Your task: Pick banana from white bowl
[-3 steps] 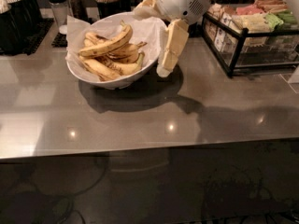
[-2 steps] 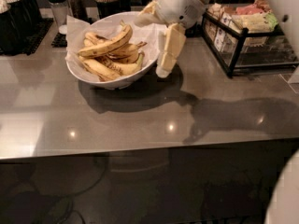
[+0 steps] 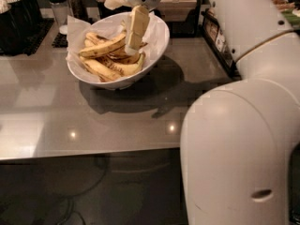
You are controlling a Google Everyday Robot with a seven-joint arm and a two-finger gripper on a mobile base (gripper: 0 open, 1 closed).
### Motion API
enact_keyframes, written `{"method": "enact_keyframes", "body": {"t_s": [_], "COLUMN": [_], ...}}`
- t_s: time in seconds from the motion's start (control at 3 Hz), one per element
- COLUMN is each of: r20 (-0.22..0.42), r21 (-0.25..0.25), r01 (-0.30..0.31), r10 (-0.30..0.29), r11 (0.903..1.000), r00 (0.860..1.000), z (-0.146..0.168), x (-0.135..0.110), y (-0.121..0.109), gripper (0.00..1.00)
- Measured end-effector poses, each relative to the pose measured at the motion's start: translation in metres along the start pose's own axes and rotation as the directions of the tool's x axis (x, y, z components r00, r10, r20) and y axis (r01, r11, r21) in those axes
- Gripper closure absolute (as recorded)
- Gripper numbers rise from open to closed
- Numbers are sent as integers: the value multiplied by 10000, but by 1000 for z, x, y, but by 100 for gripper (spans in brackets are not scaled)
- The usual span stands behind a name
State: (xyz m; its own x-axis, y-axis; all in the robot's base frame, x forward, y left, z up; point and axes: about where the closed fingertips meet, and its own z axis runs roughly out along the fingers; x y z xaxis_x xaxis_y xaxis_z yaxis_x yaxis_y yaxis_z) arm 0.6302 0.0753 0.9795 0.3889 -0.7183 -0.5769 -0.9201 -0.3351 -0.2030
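The white bowl point(image 3: 105, 80) stands on the grey counter at the back left, lined with crinkled white paper and holding several bananas. The banana point(image 3: 102, 47), long, curved and speckled yellow, lies on top of the pile across the bowl's left-middle. My gripper point(image 3: 132, 45) hangs down over the right half of the bowl. Its tip is just right of the banana's right end and above the other bananas. I cannot tell whether it touches any fruit.
My arm's large white body point(image 3: 243, 125) fills the right foreground. Black containers point(image 3: 18, 13) and a shaker point(image 3: 58, 6) stand at the back left. A wire rack point(image 3: 220, 34) stands at the right. The counter's front edge point(image 3: 93, 156) runs across the middle.
My gripper has moved from beside the bowl's right rim to above the bananas inside it. The arm's body has come into the right foreground.
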Motion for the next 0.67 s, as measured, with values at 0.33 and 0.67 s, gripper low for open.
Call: {"method": "enact_keyframes", "body": {"t_s": [0.33,0.67], "r20": [111,170], "r21": [120,-251], "r01": [282,20], "r10": [-283,-16], "r11": [9995,9997], "r00": [9995,9999], "z": [16,37], "x": [-11,-5], "y": [-27,-32], "gripper": [0,0]}}
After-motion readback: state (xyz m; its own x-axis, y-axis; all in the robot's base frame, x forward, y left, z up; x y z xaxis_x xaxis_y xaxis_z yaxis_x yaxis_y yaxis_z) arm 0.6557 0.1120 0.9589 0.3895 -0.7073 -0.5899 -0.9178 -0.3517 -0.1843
